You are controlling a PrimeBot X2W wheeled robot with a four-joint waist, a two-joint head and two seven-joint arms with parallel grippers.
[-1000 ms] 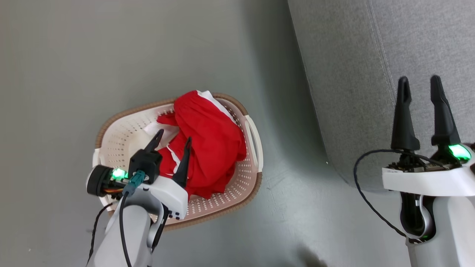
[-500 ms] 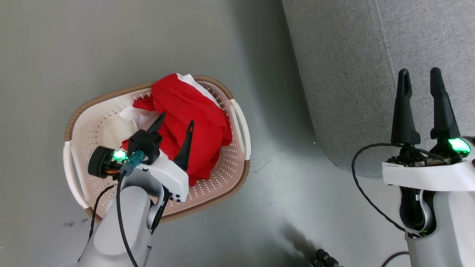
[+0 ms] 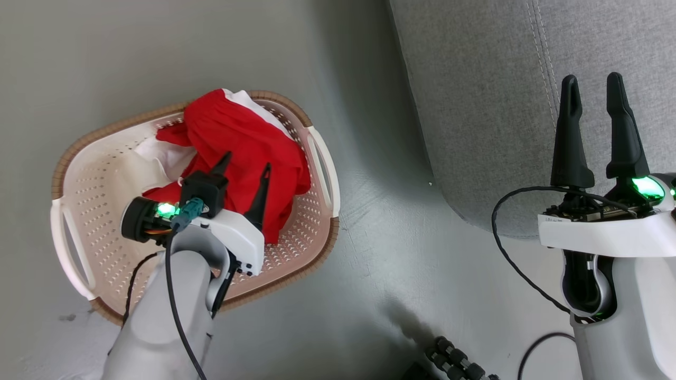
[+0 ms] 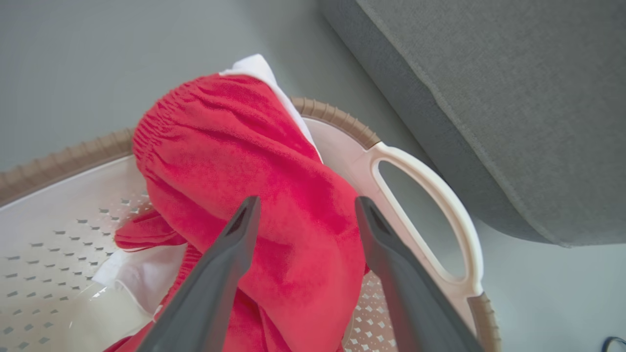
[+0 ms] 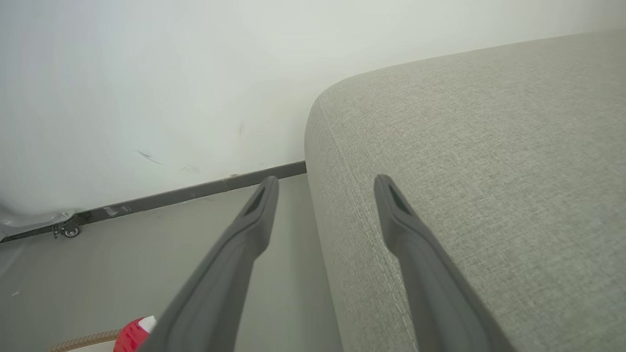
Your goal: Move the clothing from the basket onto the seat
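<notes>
Left wrist view, looking along the left gripper (image 4: 307,203): its two dark fingers (image 4: 217,274) stand apart with nothing between them, hovering just above the clothing (image 4: 254,146), tips aimed at the rounded top of the heap. The clothing is bright red soft fabric with a gathered band along its far edge and white trim showing at the far side and low on the left. It lies in the basket (image 4: 337,116), bunched toward the right end beside a white handle (image 4: 440,195), lapping the brown rim at the far side. The basket rests on a grey floor (image 4: 146,39); the seat (image 4: 489,98), a large grey woven cushion, stands to its right with a strip of floor between them. In the head view the right gripper (image 3: 590,79) hangs near the seat's left edge, fingers apart and empty.

Judged from its folds, the fabric should be light, limp and not fragile; it will likely drape and trail when lifted, and a single loose layer could slip from a shallow pinch. The thick bunched ridge on top of the heap, right under the fingertips, looks the best place to take hold, closing deep enough to catch several layers.
</notes>
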